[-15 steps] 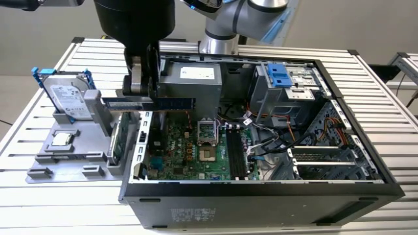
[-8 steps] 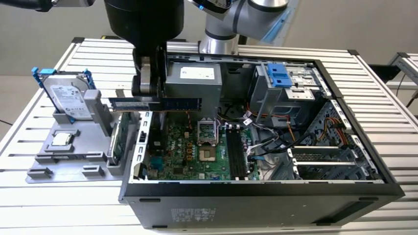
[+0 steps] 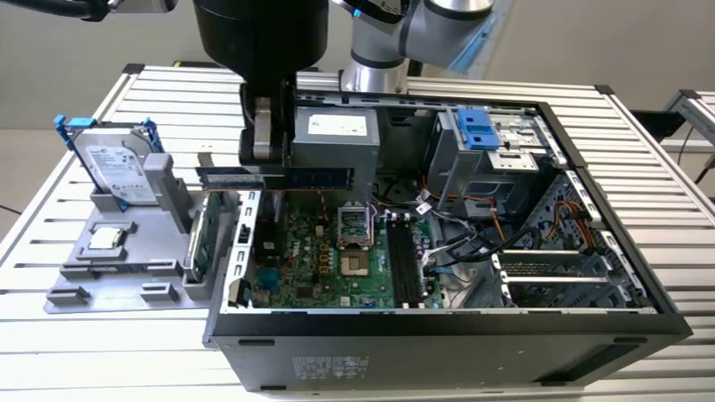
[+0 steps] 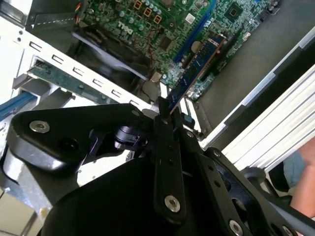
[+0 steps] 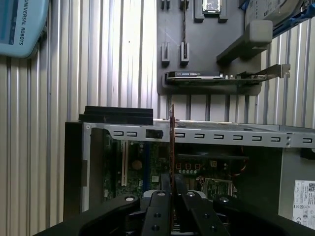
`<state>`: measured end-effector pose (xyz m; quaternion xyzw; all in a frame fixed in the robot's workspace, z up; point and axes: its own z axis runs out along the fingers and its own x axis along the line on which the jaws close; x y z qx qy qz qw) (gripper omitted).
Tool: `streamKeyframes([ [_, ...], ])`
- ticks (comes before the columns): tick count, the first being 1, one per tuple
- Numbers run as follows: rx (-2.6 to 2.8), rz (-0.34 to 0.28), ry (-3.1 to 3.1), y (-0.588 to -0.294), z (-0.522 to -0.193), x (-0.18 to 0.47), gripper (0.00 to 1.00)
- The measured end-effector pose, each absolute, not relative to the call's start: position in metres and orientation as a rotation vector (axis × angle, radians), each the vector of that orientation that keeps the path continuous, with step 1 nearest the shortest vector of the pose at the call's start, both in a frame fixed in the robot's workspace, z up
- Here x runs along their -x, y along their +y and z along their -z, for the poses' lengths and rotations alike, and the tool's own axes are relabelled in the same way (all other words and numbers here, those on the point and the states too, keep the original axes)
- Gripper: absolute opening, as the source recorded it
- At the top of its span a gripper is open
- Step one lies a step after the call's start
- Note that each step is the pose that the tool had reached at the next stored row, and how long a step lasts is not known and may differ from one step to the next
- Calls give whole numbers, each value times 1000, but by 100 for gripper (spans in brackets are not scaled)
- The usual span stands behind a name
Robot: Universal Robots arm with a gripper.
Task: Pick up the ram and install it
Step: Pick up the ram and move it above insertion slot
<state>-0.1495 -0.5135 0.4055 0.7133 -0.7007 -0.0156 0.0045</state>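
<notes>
I hold the thin blue ram stick (image 3: 318, 177) pinched in my black gripper (image 3: 266, 166), level over the open case's (image 3: 447, 352) edge, its long axis crosswise to the black memory slots (image 3: 404, 261).

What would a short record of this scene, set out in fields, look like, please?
grip: the gripper is shut near the middle of the ram
ram state: in the air, level, not seated in any slot
ram place: over the edge of the open case on the exterior view's left
memory slots: black, on the motherboard, apart from the ram
holder: grey, outside the case on the exterior view's left
on holder: hard drive, green card
</notes>
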Motion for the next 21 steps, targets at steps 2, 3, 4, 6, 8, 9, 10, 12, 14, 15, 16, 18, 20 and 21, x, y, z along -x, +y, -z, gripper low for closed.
streamKeyframes([
  [2,-2235,49,-2195,-513,-405,148,0],
  [3,-2235,49,-2195,-513,-405,147,0],
  [4,-2234,49,-2195,-513,-405,146,0],
  [6,-2234,49,-2195,-513,-405,144,0],
  [8,-2234,49,-2195,-513,-405,142,0],
  [9,-2234,49,-2195,-513,-405,140,0],
  [10,-2234,49,-2195,-513,-405,139,0],
  [12,-2234,49,-2195,-513,-406,136,0],
  [14,-2234,49,-2195,-513,-406,133,0],
  [15,-2234,49,-2195,-513,-405,132,0],
  [16,-2235,49,-2195,-513,-405,130,0],
  [18,-2234,49,-2195,-513,-405,127,0],
  [20,-2234,49,-2195,-513,-405,124,0],
  [21,-2234,49,-2195,-513,-405,122,0],
])
